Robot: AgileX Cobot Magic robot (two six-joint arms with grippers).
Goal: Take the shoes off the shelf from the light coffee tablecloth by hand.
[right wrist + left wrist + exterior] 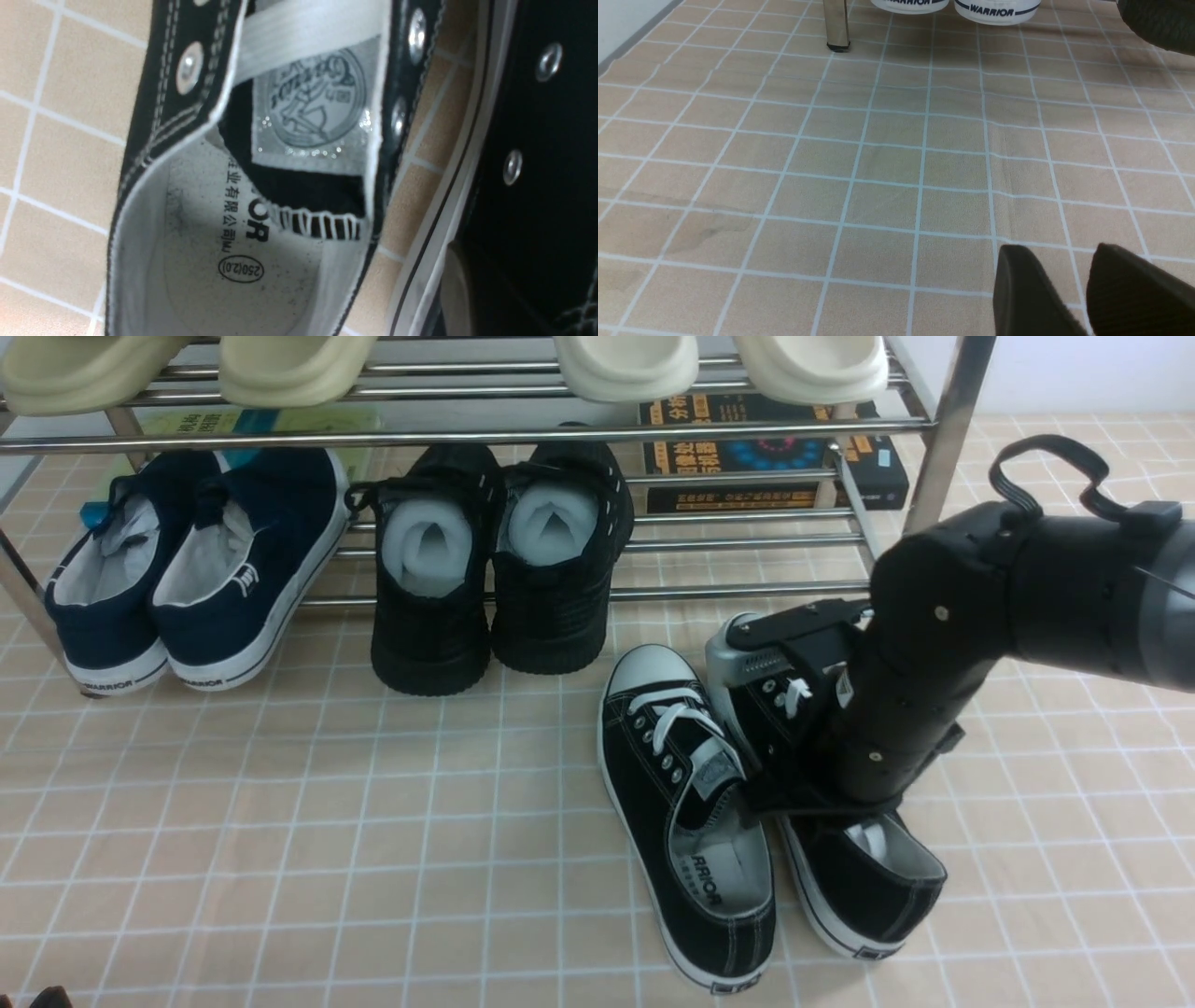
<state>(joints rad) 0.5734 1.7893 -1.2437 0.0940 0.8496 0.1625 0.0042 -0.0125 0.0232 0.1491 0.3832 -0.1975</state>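
**A:** What did the front view show?

**B:** The shoes (653,784) lay on the tablecloth (280,821), off the shelf (467,437) and just in front of its right end, toes toward the bars. The right arm (934,616) bent down over the right-hand shoe (868,882). It hid the right end effector (803,798), so I couldn't tell whether that was spread or pinching.

**A:** And on the shelf?

**B:** A navy pair (243,569) sat at the left end of the lower tier, with a black pair (504,607) stuffed with foam beside it.

**A:** The left wrist view?

**B:** The left end effector (1059,252) hung over bare tablecloth, its fingers (1017,289) spread with nothing between them. A shelf leg (836,23) stood beyond.

**A:** The right wrist view?

**B:** It looked into the left-hand shoe (154,107), with the tongue label (313,98) and insole (201,261) plain to see. The right-hand shoe lay just beside it.
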